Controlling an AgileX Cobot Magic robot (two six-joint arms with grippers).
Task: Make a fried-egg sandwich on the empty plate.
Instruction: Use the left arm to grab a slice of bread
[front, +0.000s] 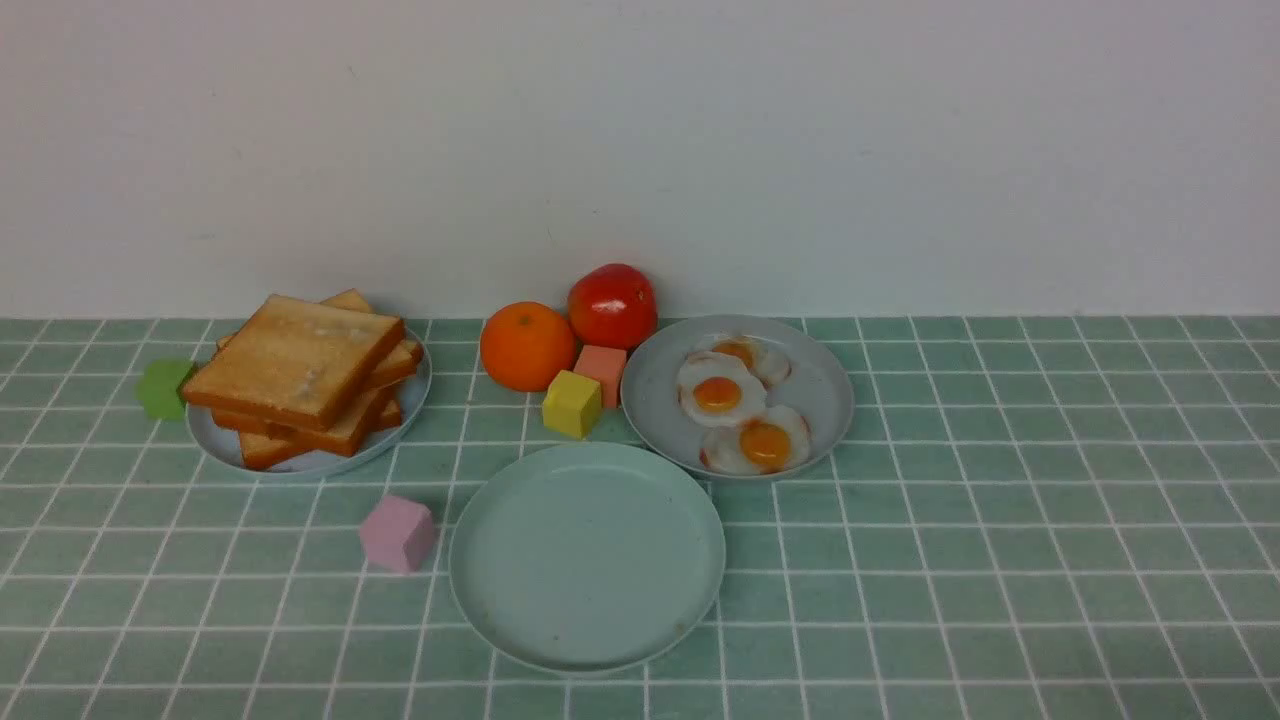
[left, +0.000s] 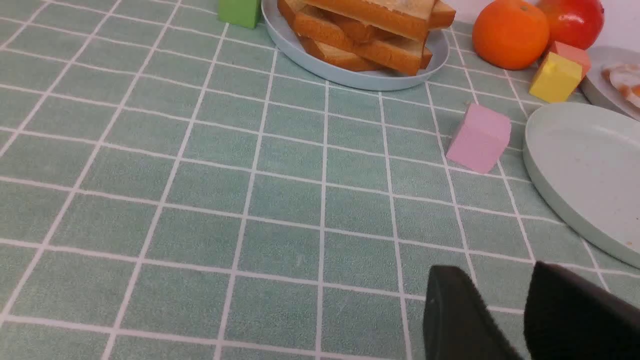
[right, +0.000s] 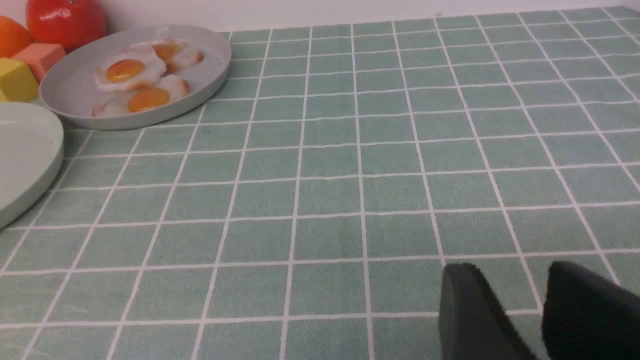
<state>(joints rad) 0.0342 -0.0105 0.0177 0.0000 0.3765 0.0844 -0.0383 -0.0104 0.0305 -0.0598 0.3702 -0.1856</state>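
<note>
While both arms hang low over the green-tiled counter (front: 1000, 550), the mint-green empty plate (front: 587, 555) sits at the near centre of the front view with its surface bare. The toast and the eggs lie on their own plates.

Behind it to the left, a paler blue-grey plate (front: 300, 462) carries a loose stack of toast slices (front: 300, 375), fanned at different angles. Behind it to the right, a second blue-grey plate (front: 825, 395) holds three fried eggs (front: 718, 390) that overlap one another. This plate's near rim sits just beside the far rim of the empty plate; whether they touch cannot be told.

Between the two rear plates stand an orange (front: 527, 345) and a red tomato (front: 612, 305) close to the wall. A salmon-pink cube (front: 601, 368) and a yellow cube (front: 572, 403) lie just in front of them. A pink cube (front: 397, 533) lies just left of the empty plate, and a green cube (front: 165, 389) sits against the left side of the toast plate.

The left tool (left: 495, 272) shows only in its wrist view. Its two dark fingers are parted by a narrow gap and pinch nothing, above bare tiles near the empty plate's rim. The right tool (right: 512, 270) is likewise slightly spread and holds nothing, over bare tiles well apart from the egg plate.
</note>
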